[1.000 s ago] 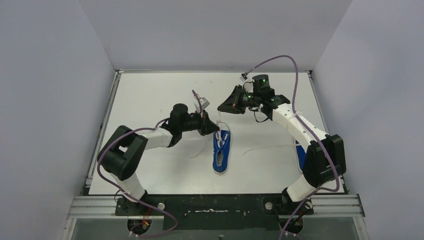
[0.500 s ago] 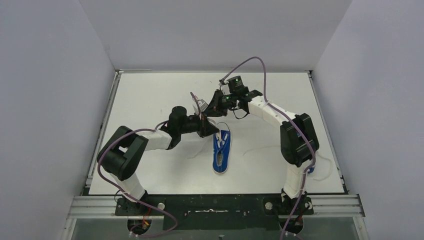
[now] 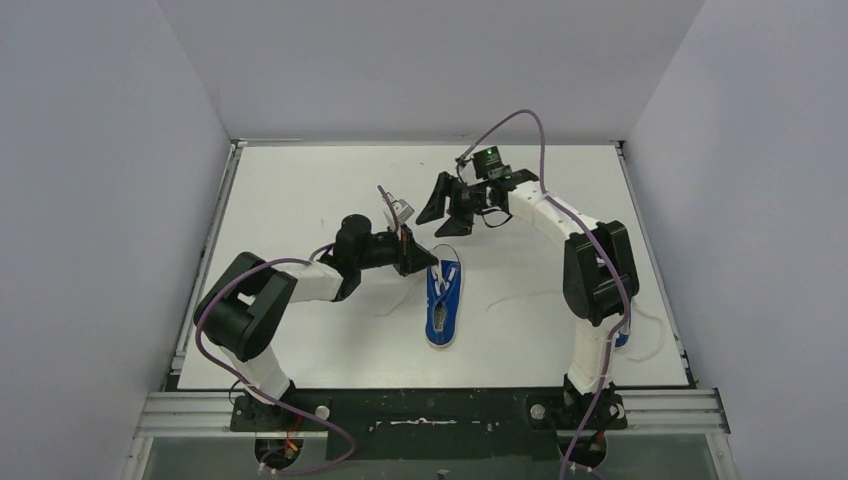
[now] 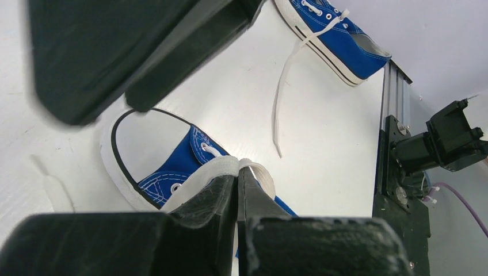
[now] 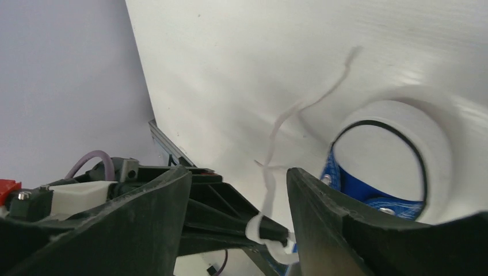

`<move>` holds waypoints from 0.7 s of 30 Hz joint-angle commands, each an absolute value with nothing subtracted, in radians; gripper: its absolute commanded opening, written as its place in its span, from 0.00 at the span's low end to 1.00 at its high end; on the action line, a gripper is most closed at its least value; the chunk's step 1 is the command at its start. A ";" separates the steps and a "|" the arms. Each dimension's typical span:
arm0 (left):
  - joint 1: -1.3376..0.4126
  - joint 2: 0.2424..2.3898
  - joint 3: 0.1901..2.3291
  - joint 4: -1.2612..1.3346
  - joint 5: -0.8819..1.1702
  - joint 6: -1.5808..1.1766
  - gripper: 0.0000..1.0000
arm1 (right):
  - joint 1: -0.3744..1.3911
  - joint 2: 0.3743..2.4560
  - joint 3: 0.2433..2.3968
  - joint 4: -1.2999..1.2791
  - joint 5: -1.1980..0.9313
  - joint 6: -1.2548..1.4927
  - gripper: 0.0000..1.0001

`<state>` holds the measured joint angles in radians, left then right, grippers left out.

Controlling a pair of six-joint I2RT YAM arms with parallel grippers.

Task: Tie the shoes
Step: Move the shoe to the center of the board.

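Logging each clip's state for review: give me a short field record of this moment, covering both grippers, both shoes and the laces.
left gripper: shut on the centre shoe's lace
right gripper: open, holding nothing
centre shoe: flat on the table, untied
second shoe: by the right arm's base, untied
loose lace: trails from the second shoe across the table
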<state>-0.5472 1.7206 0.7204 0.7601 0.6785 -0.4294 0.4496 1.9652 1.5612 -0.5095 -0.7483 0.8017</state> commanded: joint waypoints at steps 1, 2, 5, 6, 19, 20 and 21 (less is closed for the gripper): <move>-0.533 1.677 0.755 0.802 0.712 -0.362 0.00 | 0.366 1.853 1.526 -0.565 -0.809 0.697 0.64; -0.532 1.678 0.766 0.794 0.718 -0.351 0.00 | 0.354 1.852 1.511 -0.580 -0.817 0.675 0.64; -0.525 1.686 0.779 0.827 0.744 -0.333 0.00 | 0.333 1.873 1.492 -0.653 -0.844 0.599 0.59; -0.524 1.688 0.782 0.844 0.753 -0.326 0.00 | 0.333 1.882 1.488 -0.664 -0.847 0.578 0.56; -0.522 1.771 0.826 0.963 0.865 -0.283 0.00 | 0.384 2.025 1.463 -0.597 -0.988 0.740 0.26; -0.522 1.777 0.829 0.963 0.865 -0.283 0.00 | 0.385 2.021 1.449 -0.602 -0.987 0.756 0.24; -0.520 1.781 0.832 0.963 0.866 -0.285 0.00 | 0.386 2.013 1.431 -0.595 -0.986 0.783 0.23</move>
<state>-0.5282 1.7653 0.7826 0.8520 0.8333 -0.3054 0.3717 2.0285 1.4658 -0.6216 -0.9356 0.6842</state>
